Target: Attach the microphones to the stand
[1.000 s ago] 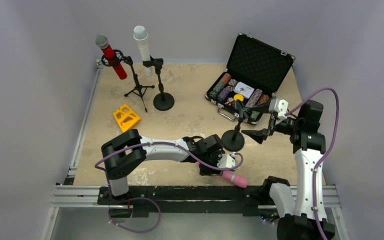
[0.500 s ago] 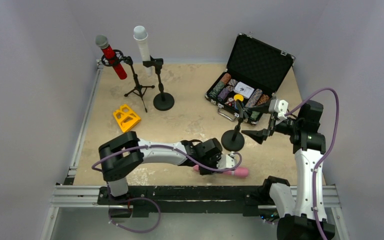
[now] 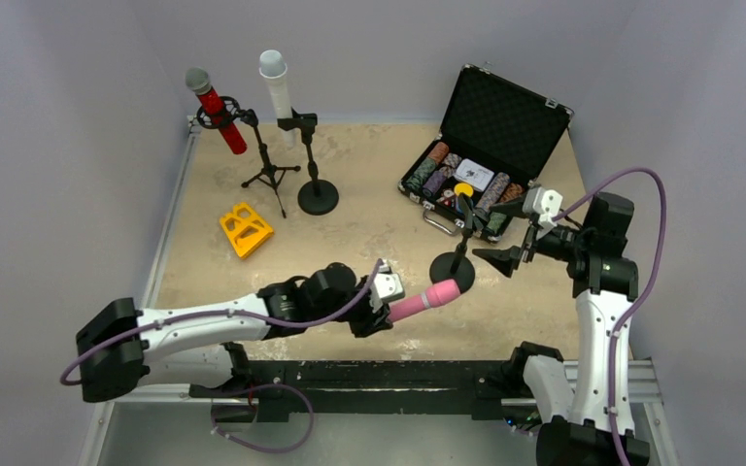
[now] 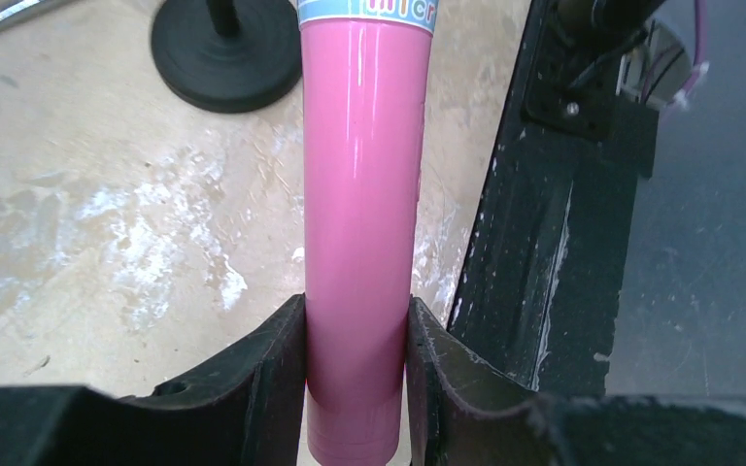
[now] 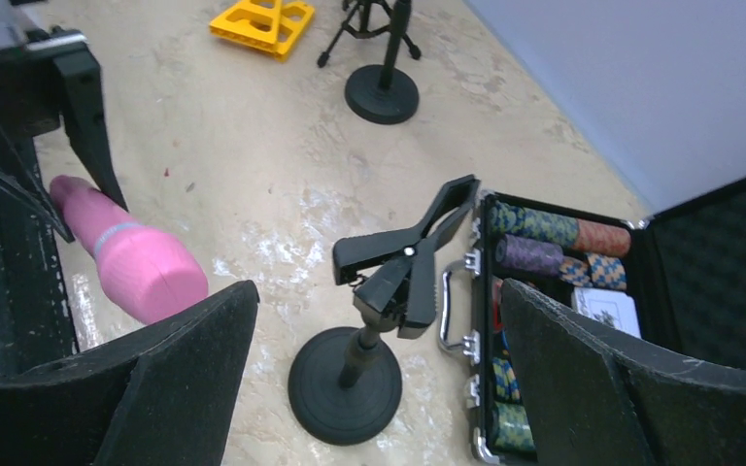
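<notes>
My left gripper [image 3: 381,299] is shut on the tail end of the pink microphone [image 3: 425,298], held above the table, its head pointing right toward the round base of the near stand [image 3: 453,270]. In the left wrist view the pink body [image 4: 359,214] runs up between my fingers [image 4: 277,374]. The right gripper [image 3: 505,260] is open and empty just right of that stand's empty clip [image 5: 410,257]; the pink head [image 5: 136,262] shows at its left. The red microphone [image 3: 216,110] sits in the tripod stand [image 3: 267,170]. The white microphone [image 3: 277,87] sits in the round-base stand [image 3: 313,184].
An open black case [image 3: 486,146] with poker chips and cards stands at the back right, close behind the near stand. A yellow plastic piece [image 3: 245,229] lies left of centre. A black rail [image 3: 379,374] runs along the near edge.
The left arm swung back leftward and lifted the pink microphone off the near edge, turning it so its head now points up-right at the stand base. The right gripper barely moved.
</notes>
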Robot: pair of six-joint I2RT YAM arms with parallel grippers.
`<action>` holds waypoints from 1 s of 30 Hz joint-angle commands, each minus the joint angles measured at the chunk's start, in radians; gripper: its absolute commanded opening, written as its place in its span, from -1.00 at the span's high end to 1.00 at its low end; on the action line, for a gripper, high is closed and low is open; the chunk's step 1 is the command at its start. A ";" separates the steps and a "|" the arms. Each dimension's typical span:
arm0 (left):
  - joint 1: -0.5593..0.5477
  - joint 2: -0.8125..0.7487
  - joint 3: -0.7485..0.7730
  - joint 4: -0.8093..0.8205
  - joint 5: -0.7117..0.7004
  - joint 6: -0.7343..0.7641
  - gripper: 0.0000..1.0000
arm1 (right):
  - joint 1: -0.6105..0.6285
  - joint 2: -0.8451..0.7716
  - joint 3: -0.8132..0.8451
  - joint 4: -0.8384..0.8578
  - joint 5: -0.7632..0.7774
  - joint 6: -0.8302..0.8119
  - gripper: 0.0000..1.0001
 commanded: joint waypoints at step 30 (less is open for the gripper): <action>0.033 -0.628 -0.196 -0.041 -0.315 -0.059 1.00 | 0.541 0.425 0.540 -0.284 0.935 0.383 0.42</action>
